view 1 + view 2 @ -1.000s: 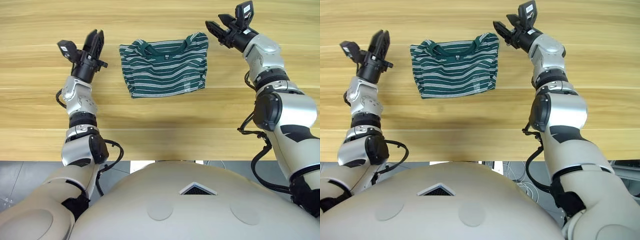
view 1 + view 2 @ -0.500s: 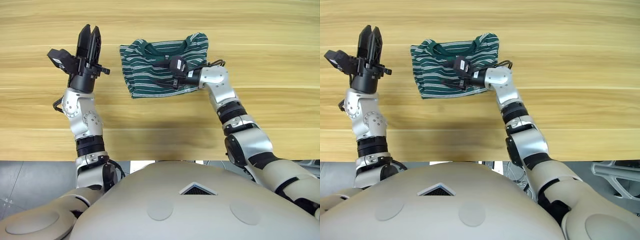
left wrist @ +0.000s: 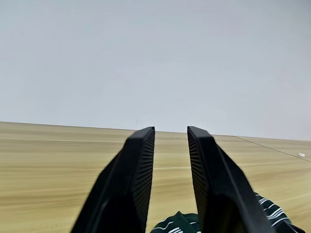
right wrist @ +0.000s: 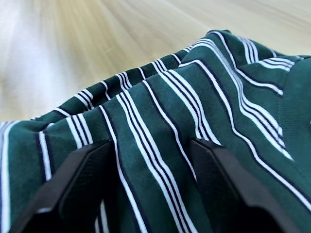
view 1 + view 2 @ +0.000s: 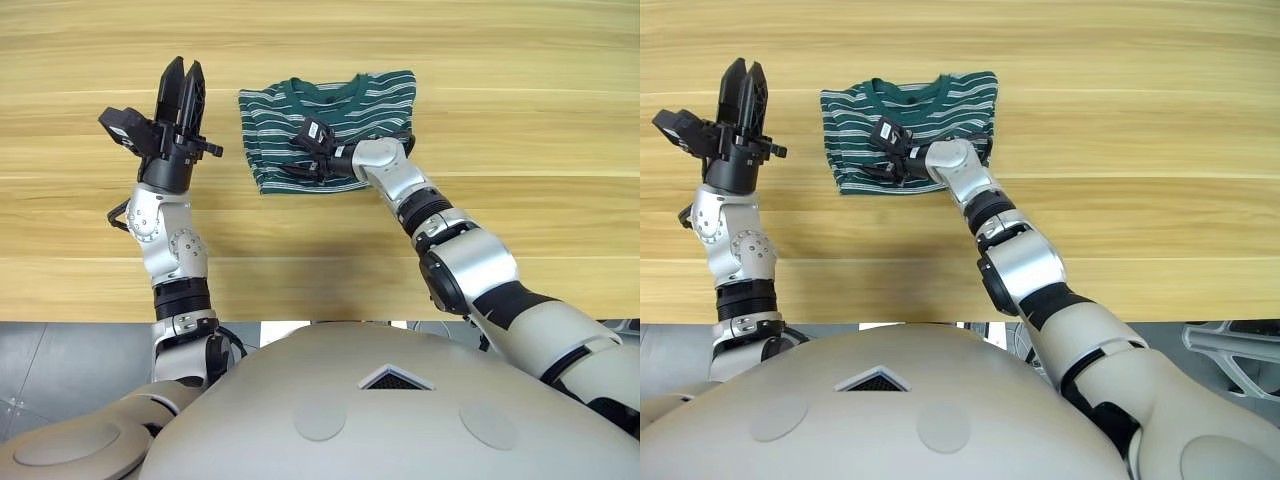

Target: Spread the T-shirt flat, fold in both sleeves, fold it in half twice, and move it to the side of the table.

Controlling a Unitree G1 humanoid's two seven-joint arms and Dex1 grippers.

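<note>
Our right gripper [image 5: 297, 160] lies low on the T-shirt [image 5: 355, 105], on the part of it that is near the robot and toward the left. In the right wrist view its two fingers [image 4: 73, 187] stand well apart and rest on the cloth. A soft ridge of the striped fabric rises between them, so we judge this pincer released and not clenched on anything. The T-shirt is dark green with thin white stripes and is folded to a compact rectangle, with the collar at its far edge. It lies on the wooden table [image 5: 520, 210], toward the far middle of what we see. Our left gripper [image 5: 185, 75] is raised over the table to the left of the T-shirt and apart from it. It points upward, and a narrow gap shows between its black fingers [image 3: 131, 184]. Nothing is between them, so this one is released too.
</note>
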